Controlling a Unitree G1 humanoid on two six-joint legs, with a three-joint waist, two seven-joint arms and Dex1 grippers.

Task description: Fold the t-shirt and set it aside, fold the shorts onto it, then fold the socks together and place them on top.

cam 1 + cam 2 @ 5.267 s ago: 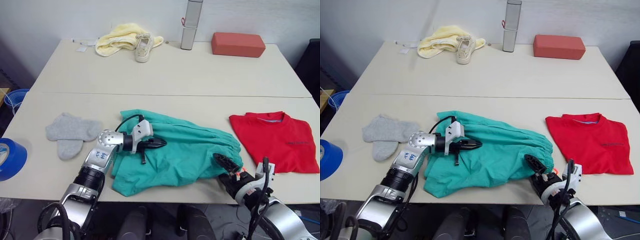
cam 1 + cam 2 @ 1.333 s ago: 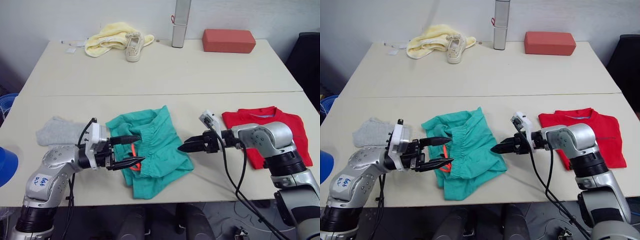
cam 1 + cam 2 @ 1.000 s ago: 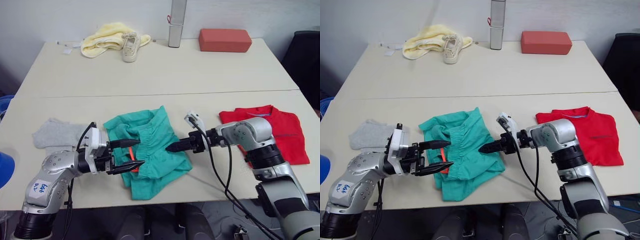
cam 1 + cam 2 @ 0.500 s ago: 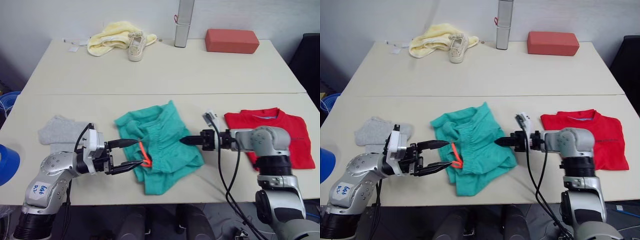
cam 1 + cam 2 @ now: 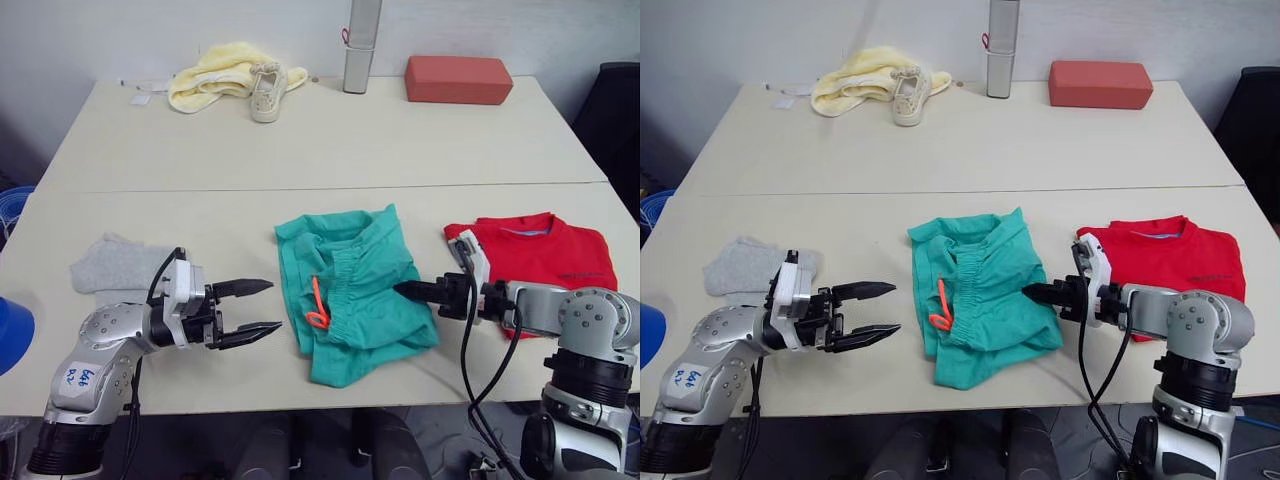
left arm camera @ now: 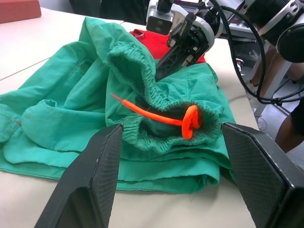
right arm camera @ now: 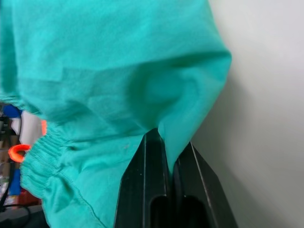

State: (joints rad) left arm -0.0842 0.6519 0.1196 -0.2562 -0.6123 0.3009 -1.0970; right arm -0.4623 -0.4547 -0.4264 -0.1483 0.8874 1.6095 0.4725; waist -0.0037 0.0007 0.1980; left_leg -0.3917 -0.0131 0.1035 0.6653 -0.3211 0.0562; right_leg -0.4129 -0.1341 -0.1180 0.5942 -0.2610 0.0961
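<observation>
The left gripper [image 5: 256,308] is spread wide, holding nothing, just left of the shorts [image 5: 355,290]. The right gripper [image 7: 166,156] pinches the shorts' right edge. The shorts lie bunched mid-table, now nearer the t-shirt [image 5: 545,265] than a moment ago. The socks [image 5: 115,268] sit at the left. Far back lie a shoe [image 5: 265,92] and a red block [image 5: 458,79]
</observation>
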